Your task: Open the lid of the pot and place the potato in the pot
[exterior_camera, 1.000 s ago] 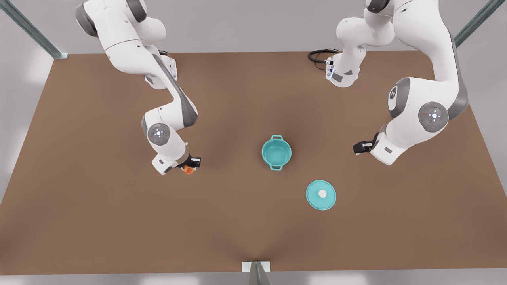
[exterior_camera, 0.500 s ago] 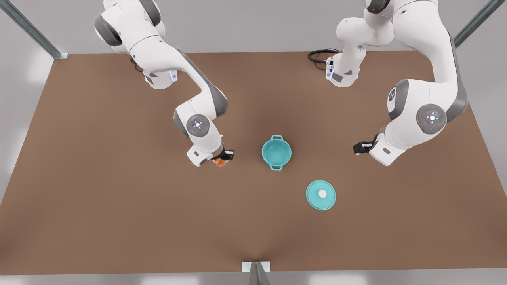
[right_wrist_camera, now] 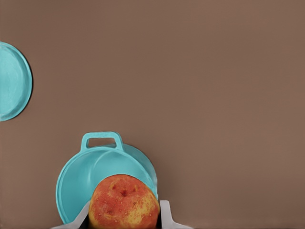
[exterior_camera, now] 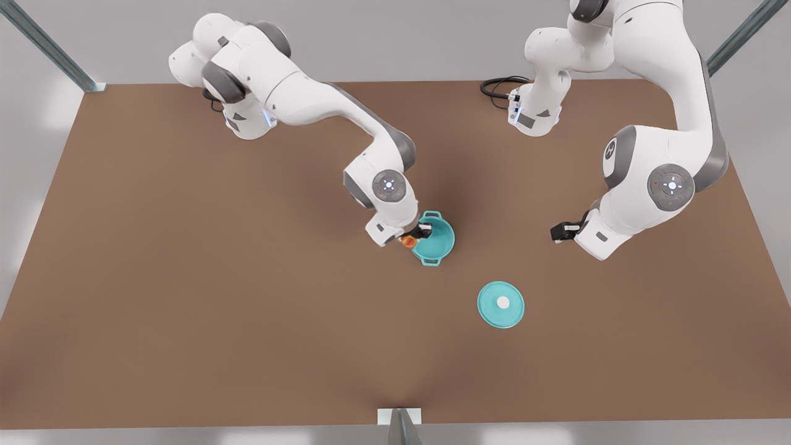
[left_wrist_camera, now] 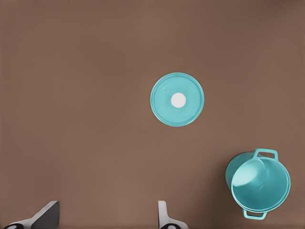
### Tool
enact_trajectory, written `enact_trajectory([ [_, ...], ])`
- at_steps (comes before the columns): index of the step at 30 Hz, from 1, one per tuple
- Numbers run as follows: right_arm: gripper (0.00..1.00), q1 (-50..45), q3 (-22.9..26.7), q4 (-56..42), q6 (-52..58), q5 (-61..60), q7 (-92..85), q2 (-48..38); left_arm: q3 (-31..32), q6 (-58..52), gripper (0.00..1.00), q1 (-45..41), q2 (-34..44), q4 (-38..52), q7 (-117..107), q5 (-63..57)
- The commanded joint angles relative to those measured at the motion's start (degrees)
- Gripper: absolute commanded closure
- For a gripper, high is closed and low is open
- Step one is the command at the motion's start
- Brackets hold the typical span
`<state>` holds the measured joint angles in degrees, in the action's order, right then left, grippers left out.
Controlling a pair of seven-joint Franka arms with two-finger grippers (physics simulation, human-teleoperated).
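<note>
Brown table (exterior_camera: 185, 309) bears pot (exterior_camera: 435, 246) and pot lid (exterior_camera: 500, 304).

Tabletop (exterior_camera: 185, 309) matt brown, smooth. Pot (exterior_camera: 440, 244) and pot lid (exterior_camera: 500, 304) smooth teal, plastic-looking, soft sheen; lid knob white. Potato (right_wrist_camera: 124, 202) yellow-orange with red mottling, slightly glossy, dimpled skin. Arm shells glossy white plastic with grey joints.

The pot (exterior_camera: 432, 238) stands near the middle of the counter (exterior_camera: 185, 309), uncovered. The pot lid (exterior_camera: 500, 304) lies flat on the counter, apart from the pot, nearer the camera and toward the front view's right. The right gripper (exterior_camera: 415, 235) hangs over the pot's rim on the front view's left side, clamping the potato (exterior_camera: 408, 241) above the counter. The left gripper (exterior_camera: 559, 232) waits well apart from the pot on the front view's right, its fingers (left_wrist_camera: 164, 217) spread.
</note>
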<state>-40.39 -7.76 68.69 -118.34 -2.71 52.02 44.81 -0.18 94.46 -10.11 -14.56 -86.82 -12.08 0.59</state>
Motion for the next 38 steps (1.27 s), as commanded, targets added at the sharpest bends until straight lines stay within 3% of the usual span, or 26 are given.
enact_trajectory([
  [1,0.46,-0.6,0.0,-0.9,-1.2,0.2,15.3,1.1,0.1,0.0,0.0,0.0,0.1,0.0,0.5,0.0],
  [3,0.46,-1.4,0.0,-3.2,-1.3,0.2,16.4,3.4,0.0,0.1,0.0,0.0,0.0,0.0,0.5,0.0],
  [8,0.45,-3.5,1.2,-5.0,-13.5,0.2,20.1,7.6,0.0,0.4,0.0,0.0,-0.3,0.0,0.6,0.0],
  [10,0.45,-6.2,4.0,-6.9,-13.5,0.2,20.8,8.9,0.0,0.4,0.0,0.0,-0.3,0.0,0.5,0.0],
  [20,0.45,-9.3,3.5,-7.1,-13.5,0.1,22.5,11.3,0.1,0.3,0.0,0.0,-0.3,0.0,0.5,-0.1],
  [21,0.41,-9.3,3.5,-7.1,-13.5,0.1,22.4,11.3,0.0,0.4,0.0,0.0,-0.3,0.0,0.6,0.0],
  [22,0.15,-9.3,3.5,-7.0,-13.4,0.1,22.3,11.3,0.0,0.3,0.0,0.0,-0.3,0.0,0.6,0.0],
  [23,0.0,-9.2,3.5,-7.0,-13.3,0.1,21.8,11.3,0.0,0.4,0.0,0.0,-0.4,0.0,0.6,0.0],
  [27,0.0,-8.6,4.2,-7.0,-8.8,-0.1,21.6,7.5,0.0,0.4,0.0,0.1,-0.4,0.0,0.6,0.0],
  [29,0.0,0.2,3.4,-6.6,13.1,0.3,12.3,-1.6,0.0,0.3,0.0,0.1,-0.4,0.0,0.7,0.2],
  [31,0.0,17.9,3.8,-6.6,33.9,6.9,-16.1,-7.5,0.0,-0.1,0.0,0.1,-0.9,3.1,0.7,0.6],
  [32,0.0,25.5,3.6,-6.6,34.8,9.2,-29.2,-8.8,0.0,0.0,0.0,0.1,-1.3,3.1,0.6,0.1],
  [34,0.0,34.4,3.6,-6.7,34.7,9.5,-37.9,-8.9,0.1,-0.1,0.0,0.0,-1.4,3.6,1.1,1.2],
  [38,0.0,40.7,3.3,-6.1,28.7,13.3,-48.6,-11.6,0.2,0.0,0.0,-0.1,-1.7,3.6,1.1,0.5],
])
